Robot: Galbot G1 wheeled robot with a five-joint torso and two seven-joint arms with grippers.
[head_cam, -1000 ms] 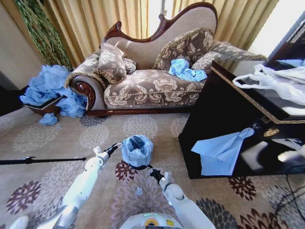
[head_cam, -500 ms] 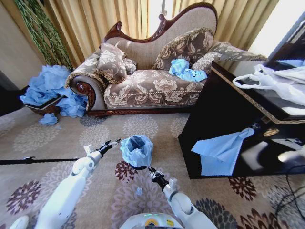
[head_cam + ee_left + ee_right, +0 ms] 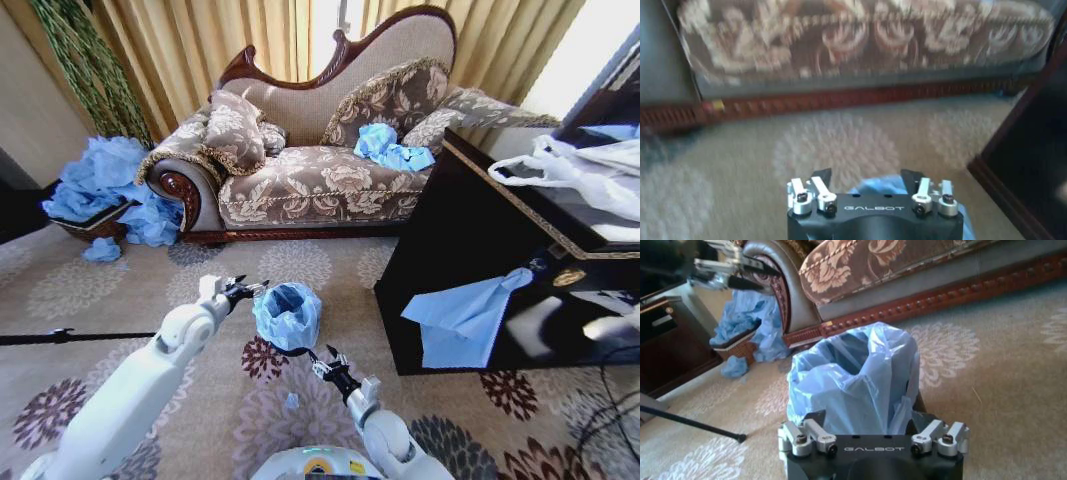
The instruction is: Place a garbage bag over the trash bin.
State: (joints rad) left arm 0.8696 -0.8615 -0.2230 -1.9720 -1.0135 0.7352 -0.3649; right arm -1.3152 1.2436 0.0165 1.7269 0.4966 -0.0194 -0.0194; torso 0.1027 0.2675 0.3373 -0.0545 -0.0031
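On the left, the left gripper (image 3: 246,290) hangs just beside the upper rim of the garbage bag (image 3: 288,312), its fingers spread wide and holding nothing. The bag sits over the trash bin (image 3: 290,347), which stands on the carpet (image 3: 120,290) in front of the sofa (image 3: 300,165); only a dark sliver of the bin shows under the blue plastic. The right wrist view shows the bag (image 3: 852,377) bunched and standing up in loose folds rather than pulled flat around the rim. To the right and nearer the robot, the right gripper (image 3: 326,364) sits low by the bin's base, fingers also apart and empty.

The risk I see is the bag slumping: nothing holds it, and the floppy plastic could sag into the bin or slide off one side. A gripper brushing the light bin could also tip or shove it, and open fingers could snag a fold and drag the bag off.

Compared with half a second ago, the left gripper has moved up and in toward the bag's top edge, and the right gripper has drawn slightly back toward the robot. The bag and bin sit where they were.
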